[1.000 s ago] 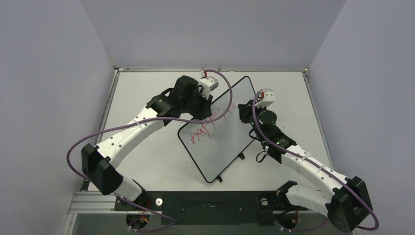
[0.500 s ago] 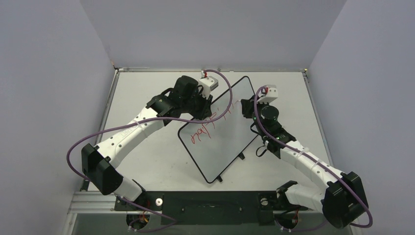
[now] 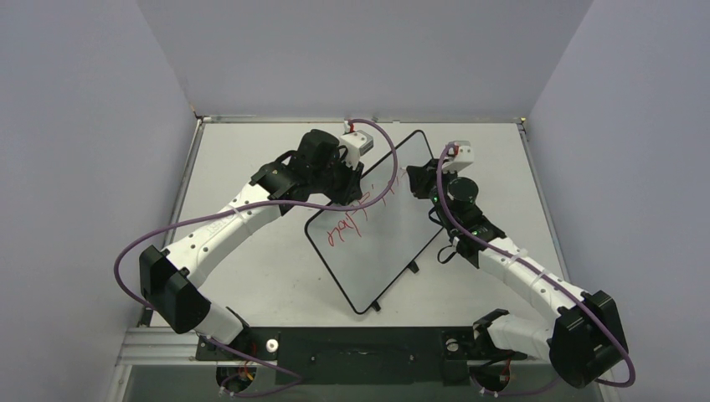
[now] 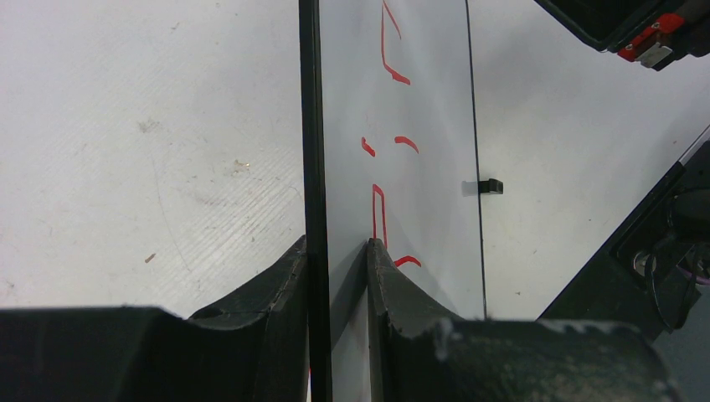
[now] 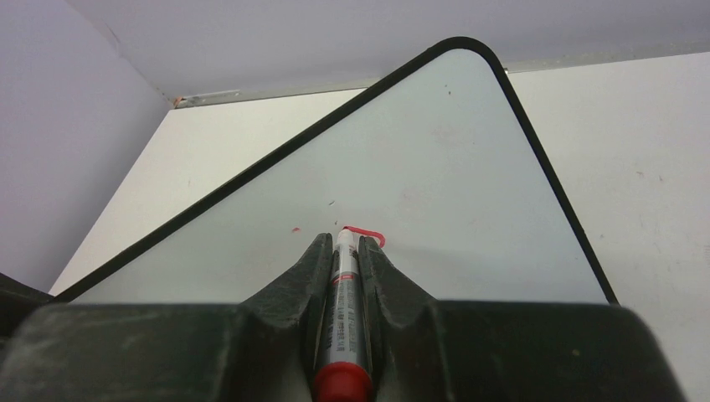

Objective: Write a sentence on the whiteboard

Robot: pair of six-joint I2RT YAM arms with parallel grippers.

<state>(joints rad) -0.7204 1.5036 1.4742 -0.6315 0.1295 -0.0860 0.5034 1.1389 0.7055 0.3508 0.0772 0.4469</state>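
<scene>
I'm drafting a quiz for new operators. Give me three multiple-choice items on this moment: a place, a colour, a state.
1. Where does the left end effector hold the whiteboard? A) its rimmed edge B) its middle C) nowhere
2. What colour is the sentence? A) blue B) red C) green
3. The right end effector is: A) open B) shut on the marker C) shut on the whiteboard
Answers: 1 A, its fingers straddle the black rim; 2 B, the strokes are red; 3 B, its fingers clamp the marker's barrel.
</scene>
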